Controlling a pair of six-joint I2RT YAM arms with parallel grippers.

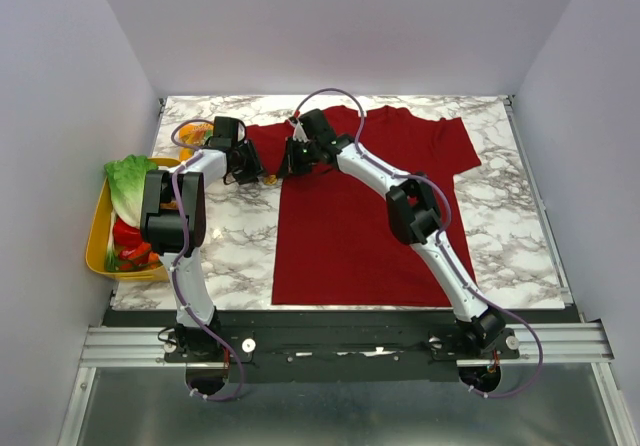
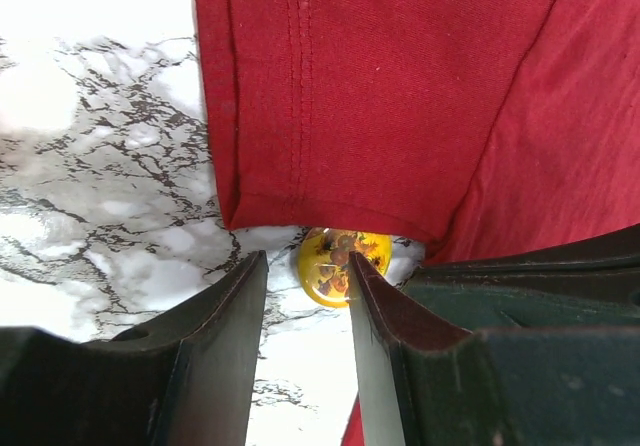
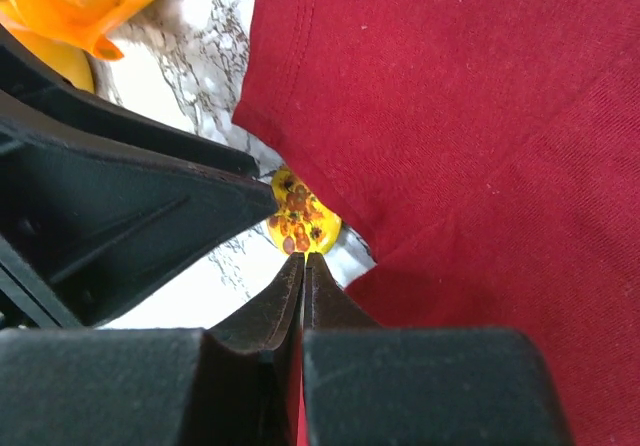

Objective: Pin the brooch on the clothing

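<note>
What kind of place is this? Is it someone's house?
Probably not a house, more like a robot lab bench. A left arm and a right arm are bolted to a metal rail at the edge of a marble-patterned table, and plain pale walls box it in.

From the left wrist, the brooch [image 2: 338,266] has its 12 o'clock edge hidden under the red shirt [image 2: 400,86]. From the right wrist, the orange packet [image 3: 70,1] is cropped at 11 o'clock.

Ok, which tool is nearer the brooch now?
Left, narrowly. The left tool has the brooch between its open fingers, against one of them; the right tool, shut, points its tips at the brooch's edge.
</note>
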